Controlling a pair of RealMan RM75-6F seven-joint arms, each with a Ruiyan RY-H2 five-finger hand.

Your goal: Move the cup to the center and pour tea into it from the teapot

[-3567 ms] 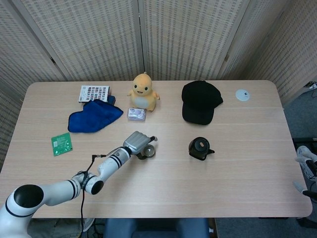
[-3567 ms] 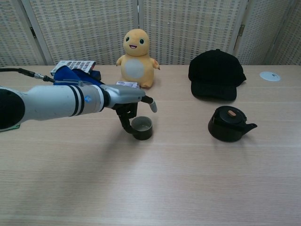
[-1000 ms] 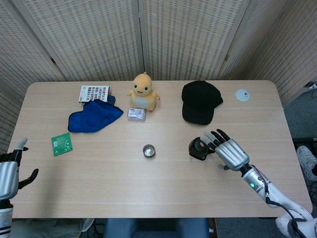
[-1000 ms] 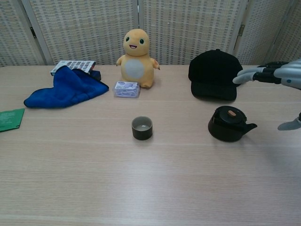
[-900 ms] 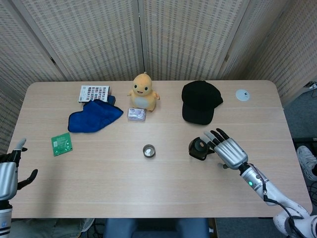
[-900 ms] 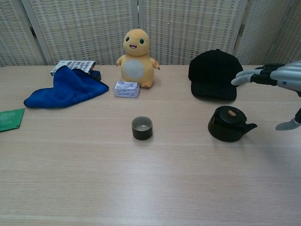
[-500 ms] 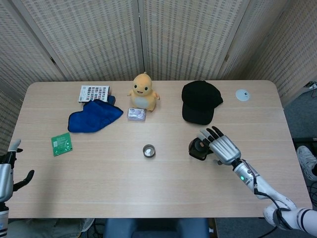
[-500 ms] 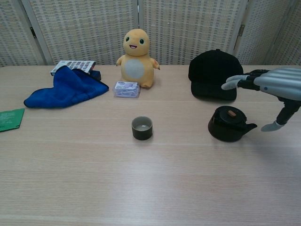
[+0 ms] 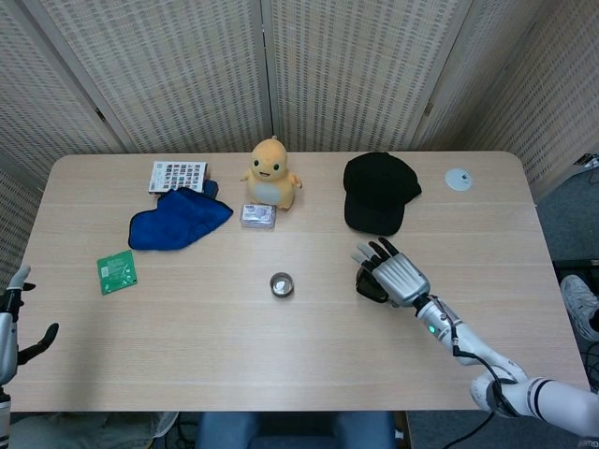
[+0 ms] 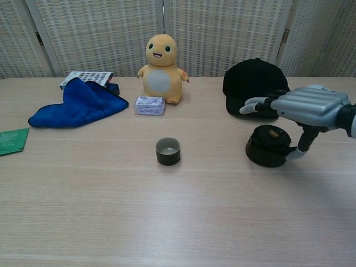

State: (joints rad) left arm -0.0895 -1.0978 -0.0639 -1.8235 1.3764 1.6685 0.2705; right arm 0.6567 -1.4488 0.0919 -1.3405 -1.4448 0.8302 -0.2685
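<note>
Right robot hand [image 10: 303,108] hovers over the teapot [image 10: 268,147] with its fingers [image 10: 253,104] spread and stretched out above the lid, holding nothing; the thumb points down on the spout side of the pot, and whether it touches there cannot be told. From the head view the same right robot hand [image 9: 398,273] covers most of the teapot [image 9: 366,282], so only the pot's left edge shows. The teapot is black, stands upright on the bench [image 10: 178,222], right of the middle. The cup [image 10: 168,151] stands upright near the middle of the bench, well apart from the teapot and to its left, dark outside and pale inside. Behind the teapot lies a black cap [image 10: 255,86]. Behind the cup sits a yellow plush toy [image 10: 162,69], with a small wrapped packet [image 10: 150,105] just beside it in front. Further left lies a blue cloth [image 10: 78,103], partly over a printed card [image 10: 83,77], and a green card [image 10: 12,141] lies near the left edge. A white disc [image 9: 458,180] rests at the far right corner. Left robot hand [image 9: 13,323] shows only at the left border of the head view, off the bench, fingers apart and holding nothing.
</note>
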